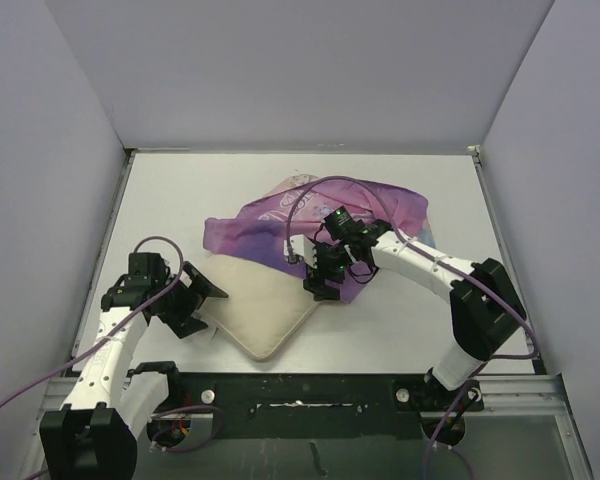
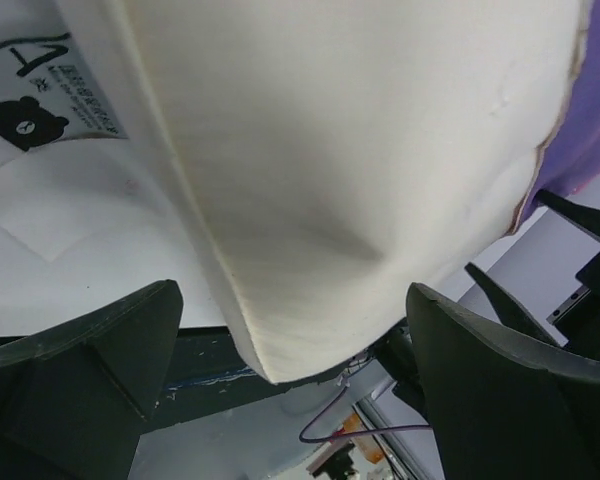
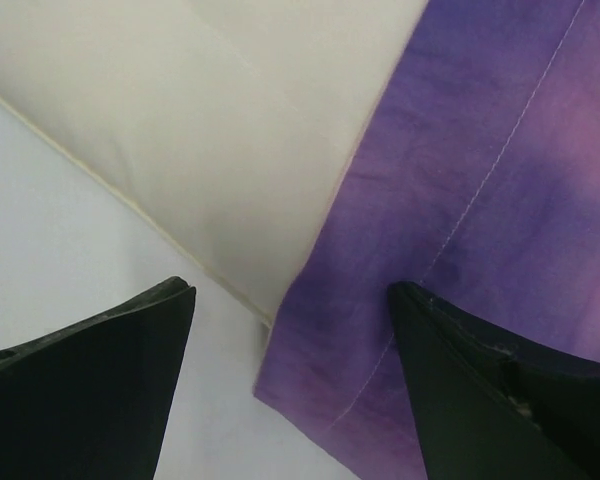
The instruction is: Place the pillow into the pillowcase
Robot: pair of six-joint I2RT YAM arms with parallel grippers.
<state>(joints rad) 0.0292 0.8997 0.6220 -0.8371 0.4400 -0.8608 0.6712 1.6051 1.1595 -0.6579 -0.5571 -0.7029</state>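
The cream pillow (image 1: 260, 312) lies on the table at front centre, its far end tucked under the purple pillowcase (image 1: 325, 215). My left gripper (image 1: 210, 303) is open at the pillow's left edge. In the left wrist view the pillow (image 2: 360, 150) bulges between the spread fingers (image 2: 90, 370) of this gripper (image 2: 292, 290), untouched by either, and its bear label (image 2: 25, 120) shows at the upper left. My right gripper (image 1: 325, 281) hovers open over the pillowcase hem (image 3: 480, 200), where it meets the pillow (image 3: 210, 130). Nothing is held between the jaws of this gripper (image 3: 292, 290).
White walls close in the table (image 1: 180, 200) at the left, back and right. A dark metal rail (image 1: 310, 385) with the arm bases runs along the near edge. Purple cables (image 1: 320, 195) loop over the pillowcase from the right arm.
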